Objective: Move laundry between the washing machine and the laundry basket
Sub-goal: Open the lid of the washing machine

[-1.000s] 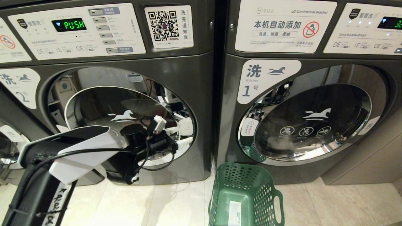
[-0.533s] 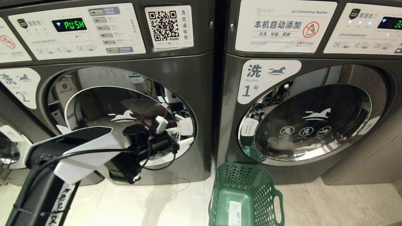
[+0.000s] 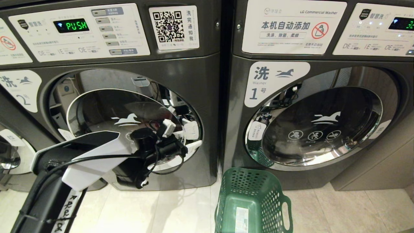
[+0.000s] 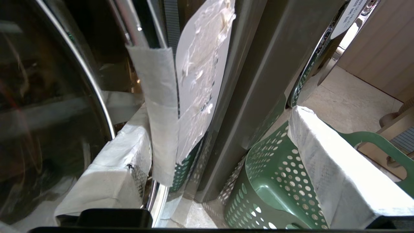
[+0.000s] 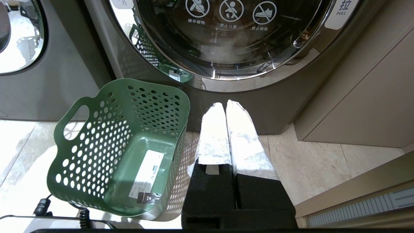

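The washing machine (image 3: 197,81) marked 2 stands at the left with its round glass door (image 3: 123,113) closed. My left gripper (image 3: 190,139) is at the door's right rim, open wide. In the left wrist view its white-wrapped fingers (image 4: 110,174) straddle the chrome rim, where a taped strip (image 4: 160,113) hangs; the left gripper (image 4: 220,119) holds nothing. The green laundry basket (image 3: 258,181) sits on the floor between the two machines and is empty but for a white sticker. My right gripper (image 5: 224,105) is shut and parked low beside the laundry basket (image 5: 97,136). No laundry shows; the glass is dark.
A like washer marked 1 (image 3: 278,84) stands to the right, door (image 5: 233,32) closed. A beige cabinet (image 5: 365,97) flanks it. Pale floor tiles (image 3: 161,210) lie in front of the machines.
My left arm has crept slightly to the right along the door toward its right rim. The basket and the right gripper have not moved.
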